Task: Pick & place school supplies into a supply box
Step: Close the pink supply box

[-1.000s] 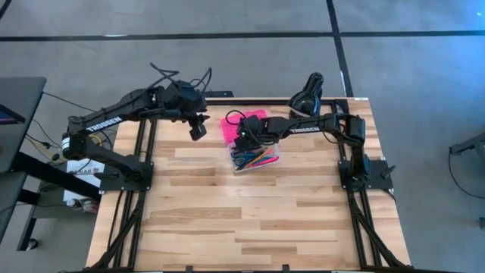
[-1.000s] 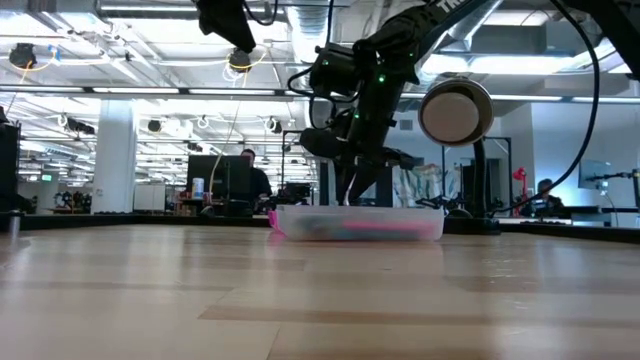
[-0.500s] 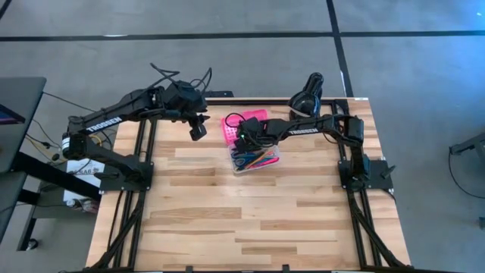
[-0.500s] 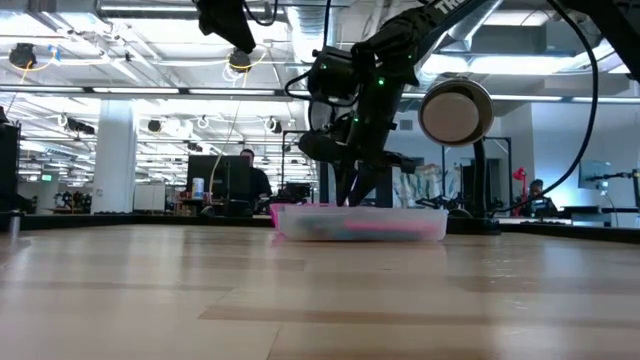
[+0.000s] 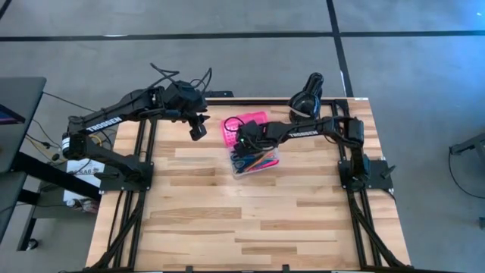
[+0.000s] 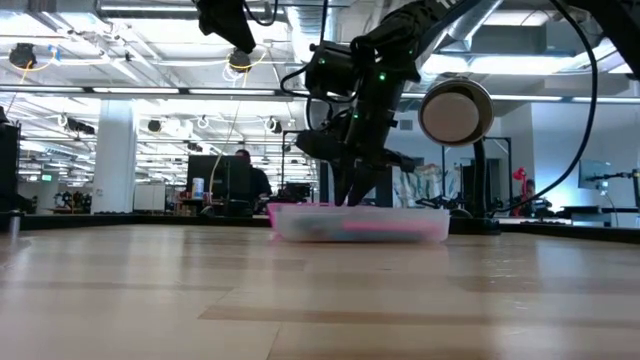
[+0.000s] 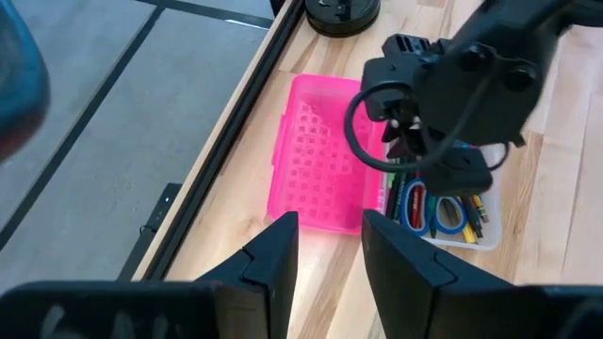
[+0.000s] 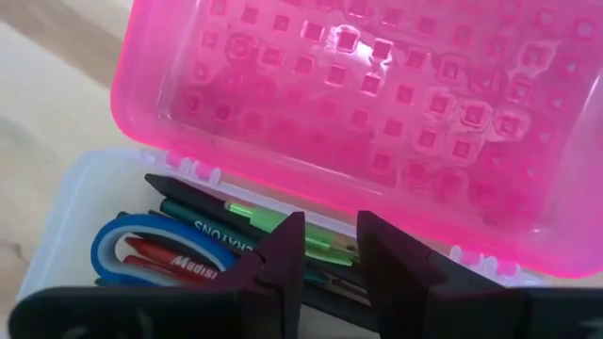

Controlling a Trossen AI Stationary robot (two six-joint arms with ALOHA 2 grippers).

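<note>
Hovering: right gripper [image 8: 328, 247] over box [image 5: 254, 146], jaws slightly parted, empty; pens [image 8: 254, 226] inside | left gripper [image 7: 330, 247] raised aside, jaws parted, empty

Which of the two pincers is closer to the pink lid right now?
The right one. The right pincer hangs low over the open box, right at the pink lid. The left pincer hovers off to the lid's side, clear of it.

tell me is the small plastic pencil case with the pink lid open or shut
Open. The small plastic pencil case's pink lid lies flipped back flat beside the clear base, exposing pens and blue-handled scissors inside.
</note>
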